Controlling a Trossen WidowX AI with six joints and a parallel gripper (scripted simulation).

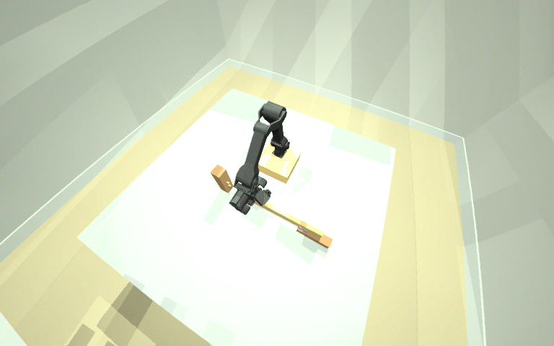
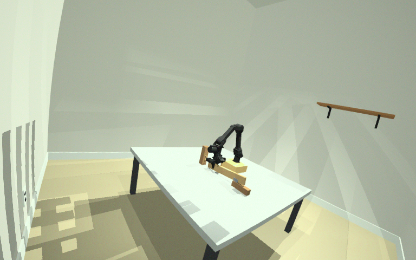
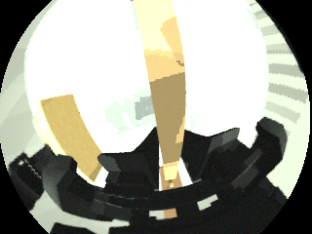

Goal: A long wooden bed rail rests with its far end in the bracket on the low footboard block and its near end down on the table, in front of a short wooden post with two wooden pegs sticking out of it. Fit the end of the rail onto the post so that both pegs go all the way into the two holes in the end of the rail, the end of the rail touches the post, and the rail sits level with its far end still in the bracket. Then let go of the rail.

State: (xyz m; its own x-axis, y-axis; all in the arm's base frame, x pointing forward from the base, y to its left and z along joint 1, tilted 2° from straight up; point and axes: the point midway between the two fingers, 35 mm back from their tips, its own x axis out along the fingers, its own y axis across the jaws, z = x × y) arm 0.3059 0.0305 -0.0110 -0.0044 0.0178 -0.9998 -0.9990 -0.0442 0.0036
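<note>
Fingers clamp the rail (image 1: 281,214) (image 2: 226,172) (image 3: 168,104) near the post (image 1: 221,179) (image 2: 203,155); its far end sits in the bracket (image 1: 302,229) (image 2: 235,180) on the footboard (image 1: 325,241) (image 2: 241,188).

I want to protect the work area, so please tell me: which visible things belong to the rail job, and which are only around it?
For the job:
- bed rail
- post with pegs
- footboard block with bracket
- gripper, shut on the rail

Only around, apparently:
- wall-mounted wooden bar
</note>
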